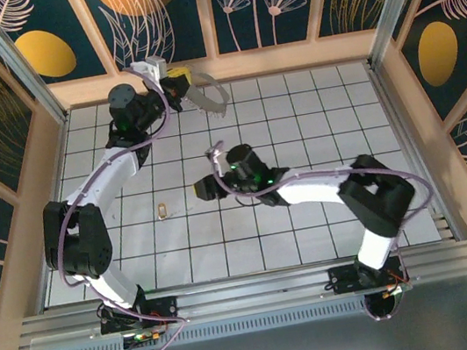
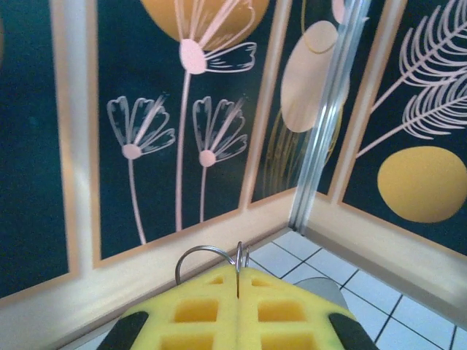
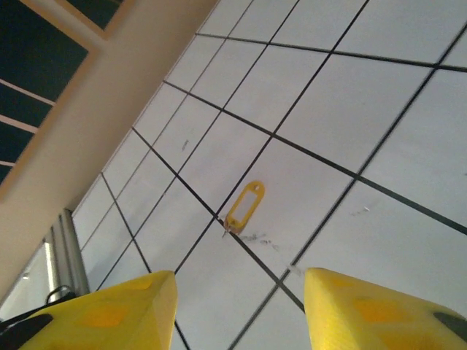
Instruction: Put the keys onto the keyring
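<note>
From above, the left gripper [image 1: 179, 81] sits at upper centre by the back wall, with a thin, silvery-white, floppy looped keyring [image 1: 221, 92] curving out to the right of its tips. The right gripper [image 1: 203, 189] is mid-frame, and a tiny yellow plastic key [image 1: 161, 210] lies flat on the white tiled floor [image 1: 341, 122] just left of it, not touching. In the left wrist view, the yellow fingers [image 2: 197, 313] are pressed together at lower centre, pinching the keyring's wire arc. In the right wrist view, the jaws stand spread at the bottom corners. The key, a flat yellow oblong with a pale slot, lies on a tile seam at centre.
</note>
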`<action>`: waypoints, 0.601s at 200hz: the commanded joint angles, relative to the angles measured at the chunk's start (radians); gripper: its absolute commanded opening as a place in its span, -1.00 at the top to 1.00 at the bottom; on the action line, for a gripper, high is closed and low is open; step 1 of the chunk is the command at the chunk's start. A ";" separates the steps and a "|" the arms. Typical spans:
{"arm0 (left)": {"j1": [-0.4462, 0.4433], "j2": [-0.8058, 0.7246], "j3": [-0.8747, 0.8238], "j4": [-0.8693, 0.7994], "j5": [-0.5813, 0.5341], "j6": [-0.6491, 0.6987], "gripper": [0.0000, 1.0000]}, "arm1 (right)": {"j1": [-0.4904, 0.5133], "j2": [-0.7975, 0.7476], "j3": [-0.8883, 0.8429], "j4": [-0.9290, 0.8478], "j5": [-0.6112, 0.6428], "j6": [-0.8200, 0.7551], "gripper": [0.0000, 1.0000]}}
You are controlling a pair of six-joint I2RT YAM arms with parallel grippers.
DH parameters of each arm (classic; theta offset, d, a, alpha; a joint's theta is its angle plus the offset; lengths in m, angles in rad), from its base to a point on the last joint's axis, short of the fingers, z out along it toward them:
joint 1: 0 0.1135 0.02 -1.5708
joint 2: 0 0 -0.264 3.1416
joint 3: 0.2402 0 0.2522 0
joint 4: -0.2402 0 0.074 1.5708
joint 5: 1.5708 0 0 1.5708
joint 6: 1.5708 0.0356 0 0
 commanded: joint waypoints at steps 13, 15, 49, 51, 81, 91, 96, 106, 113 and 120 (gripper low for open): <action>0.049 0.003 0.043 0.091 0.020 -0.048 1.00 | 0.068 0.174 0.205 -0.165 0.103 -0.081 0.03; 0.052 0.002 0.042 0.093 0.022 -0.051 1.00 | 0.070 0.182 0.214 -0.172 0.107 -0.082 0.03; 0.088 -0.004 0.035 0.104 0.033 -0.062 1.00 | 0.118 0.338 0.401 -0.287 0.151 -0.112 0.03; 0.090 -0.005 0.035 0.103 0.034 -0.062 1.00 | 0.120 0.346 0.409 -0.294 0.154 -0.115 0.03; 0.115 -0.009 0.035 0.100 0.039 -0.065 1.00 | 0.159 0.446 0.535 -0.379 0.200 -0.144 0.01; 0.121 -0.010 0.035 0.100 0.043 -0.069 1.00 | 0.170 0.466 0.561 -0.394 0.211 -0.151 -0.01; 0.125 -0.011 0.035 0.100 0.045 -0.070 1.00 | 0.175 0.475 0.572 -0.400 0.217 -0.157 -0.02; 0.131 -0.011 0.034 0.101 0.047 -0.074 1.00 | 0.185 0.493 0.598 -0.416 0.228 -0.163 -0.03; 0.134 -0.012 0.034 0.100 0.048 -0.074 1.00 | 0.190 0.506 0.614 -0.427 0.229 -0.168 -0.04; 0.137 -0.012 0.034 0.099 0.050 -0.074 1.00 | 0.196 0.519 0.630 -0.439 0.232 -0.174 -0.04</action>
